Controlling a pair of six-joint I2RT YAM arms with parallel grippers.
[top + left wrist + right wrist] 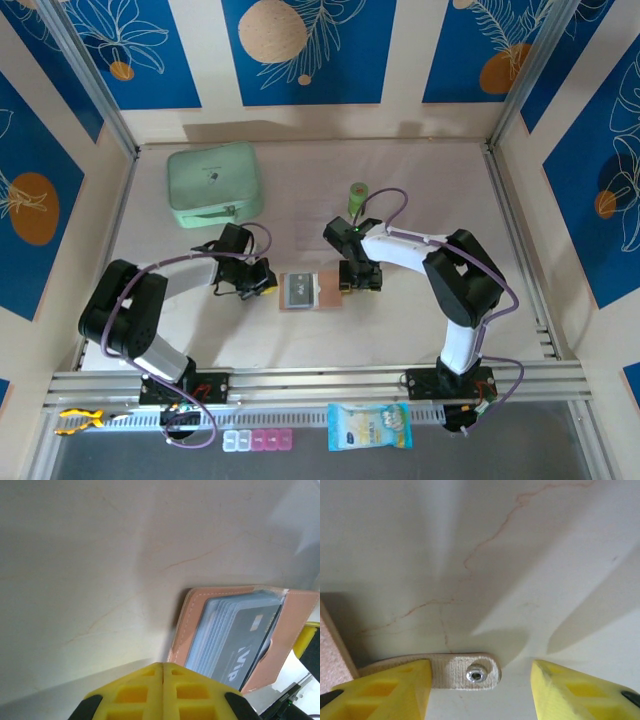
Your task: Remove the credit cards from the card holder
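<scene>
The tan-pink card holder (326, 291) lies open on the table between the two arms. Its left half holds a fanned stack of credit cards (297, 291), a dark grey one on top. In the left wrist view the card holder (295, 615) is at the right, with blue-edged credit cards (235, 635) tucked in its pocket. My left gripper (163, 672) is shut on the holder's left edge. My right gripper (480, 680) is open at the holder's right side. The holder's snap tab (467, 672) lies between its fingers, against the left one.
A mint-green zip case (213, 183) sits at the back left and a green cylinder (358, 195) stands behind the right gripper. Off the table's near edge lie a snack packet (369, 426), pill boxes (258, 440) and a yellow tool (78, 420).
</scene>
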